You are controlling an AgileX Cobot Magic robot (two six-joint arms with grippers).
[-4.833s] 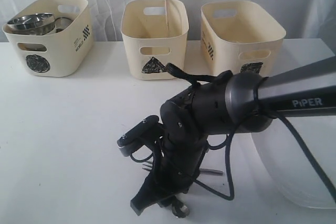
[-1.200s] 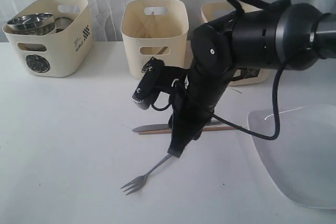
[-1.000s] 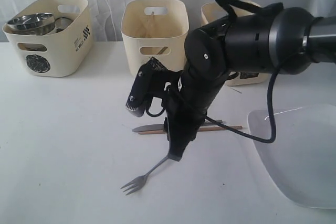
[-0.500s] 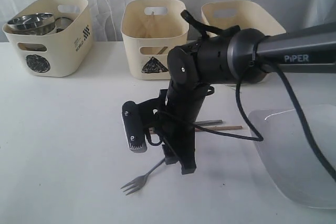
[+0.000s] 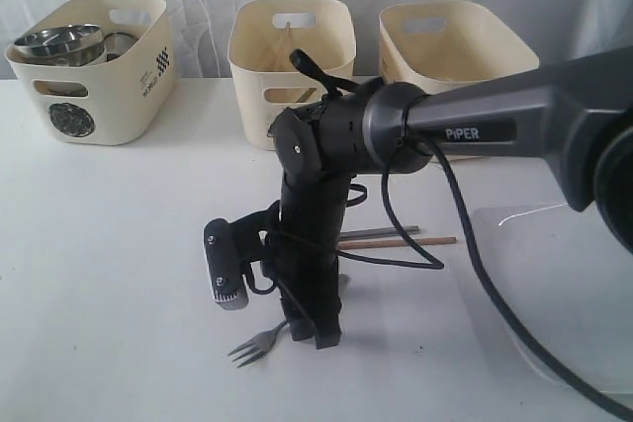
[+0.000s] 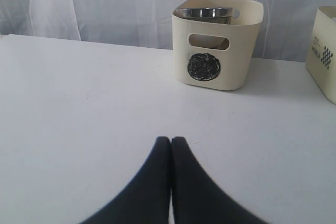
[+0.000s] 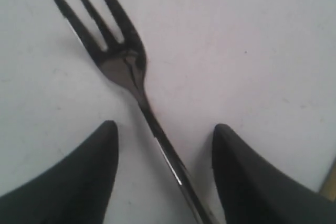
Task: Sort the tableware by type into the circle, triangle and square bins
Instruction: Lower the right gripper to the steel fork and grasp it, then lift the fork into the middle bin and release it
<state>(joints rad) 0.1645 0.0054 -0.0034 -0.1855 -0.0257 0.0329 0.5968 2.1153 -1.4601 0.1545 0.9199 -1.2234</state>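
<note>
Right wrist view shows the right fingers (image 7: pixel 86 169) part open, holding nothing, with the thin fork (image 7: pixel 126 66) flat on the tabletop (image 7: pixel 252 51) between them, so it may slip away when they squeeze.

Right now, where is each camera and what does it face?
Exterior: off the arms, facing three bins; shows right arm.
Left wrist: low over table, facing circle bin; shows shut left gripper.
Right wrist: above fork, looking down; shows open right gripper.
Shared: exterior and right wrist both see the fork.
</note>
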